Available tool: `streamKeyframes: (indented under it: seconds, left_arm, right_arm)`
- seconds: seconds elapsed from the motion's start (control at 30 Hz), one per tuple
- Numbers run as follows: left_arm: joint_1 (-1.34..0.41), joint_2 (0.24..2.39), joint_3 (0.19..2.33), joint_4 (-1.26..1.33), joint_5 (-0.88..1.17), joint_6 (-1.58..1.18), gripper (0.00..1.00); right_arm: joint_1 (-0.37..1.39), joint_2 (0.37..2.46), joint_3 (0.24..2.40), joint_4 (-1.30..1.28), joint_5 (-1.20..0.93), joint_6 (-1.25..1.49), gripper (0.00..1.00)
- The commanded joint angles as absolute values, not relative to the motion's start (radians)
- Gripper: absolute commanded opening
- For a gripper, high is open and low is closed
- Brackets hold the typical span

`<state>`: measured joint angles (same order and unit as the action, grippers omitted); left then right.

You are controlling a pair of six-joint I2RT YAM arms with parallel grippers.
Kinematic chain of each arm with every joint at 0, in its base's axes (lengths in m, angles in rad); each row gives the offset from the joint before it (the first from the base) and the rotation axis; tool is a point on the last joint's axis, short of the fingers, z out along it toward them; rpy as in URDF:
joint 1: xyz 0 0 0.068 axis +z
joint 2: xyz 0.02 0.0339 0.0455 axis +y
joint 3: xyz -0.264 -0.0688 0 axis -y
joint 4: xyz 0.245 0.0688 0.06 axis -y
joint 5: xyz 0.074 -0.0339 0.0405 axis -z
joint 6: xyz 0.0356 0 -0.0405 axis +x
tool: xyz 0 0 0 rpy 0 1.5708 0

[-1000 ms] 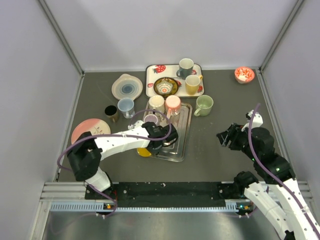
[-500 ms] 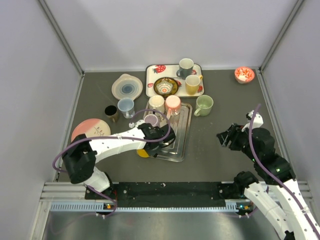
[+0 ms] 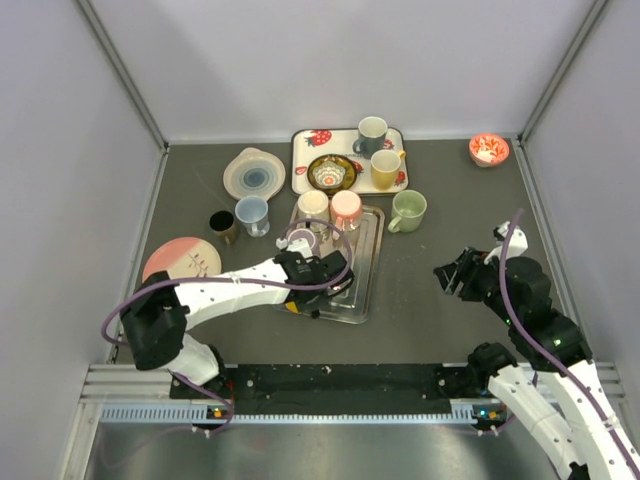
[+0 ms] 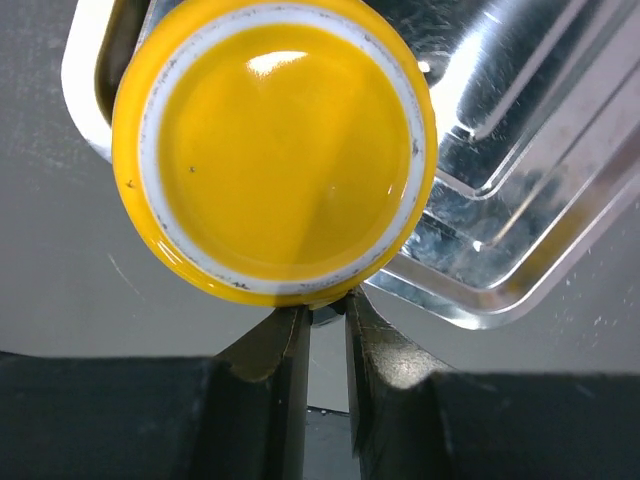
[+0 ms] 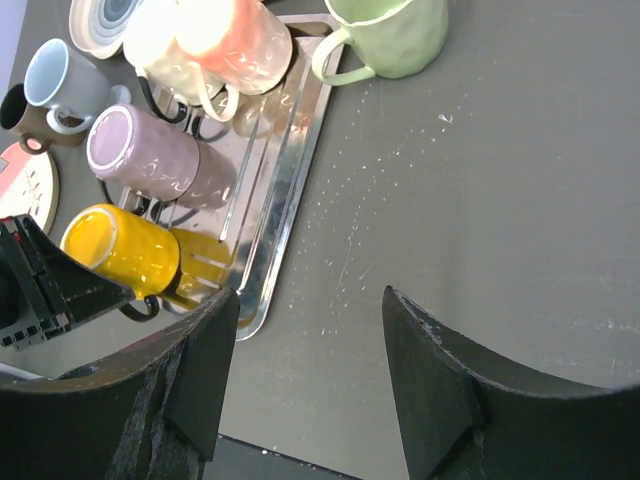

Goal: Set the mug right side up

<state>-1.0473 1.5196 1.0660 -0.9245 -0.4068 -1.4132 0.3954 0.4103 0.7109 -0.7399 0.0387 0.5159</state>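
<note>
Now we see our left end effector has shifted over the upside-down yellow mug and nearly closed, apparently pinching its near side; flipping seems next.

Right end effector over the dark desk — fingers apart, nothing between them.
On a metal tray upper left, a yellow mug and a purple mug show their bases; a green mug stands upright on the desk past the tray — the left end effector sits just beside the yellow mug.
</note>
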Motion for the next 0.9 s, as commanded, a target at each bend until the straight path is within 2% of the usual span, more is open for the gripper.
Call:
streamKeyframes:
  seconds: [0.0, 0.6, 0.87]
  left_arm:
    - [-1.074, 1.462, 1.02, -0.795, -0.344, -1.246, 0.0]
    - [-1.088, 1.318, 0.853, -0.604, -0.232, -0.945, 0.0]
    - [-1.095, 1.154, 0.804, -0.516, -0.262, -0.816, 0.0]
  right_arm:
    - [0.396, 0.397, 0.71, -0.699, 0.034, 0.506, 0.6]
    - [0.396, 0.399, 0.709, -0.698, 0.026, 0.505, 0.6]
    - [0.396, 0.408, 0.71, -0.698, 0.015, 0.5, 0.59]
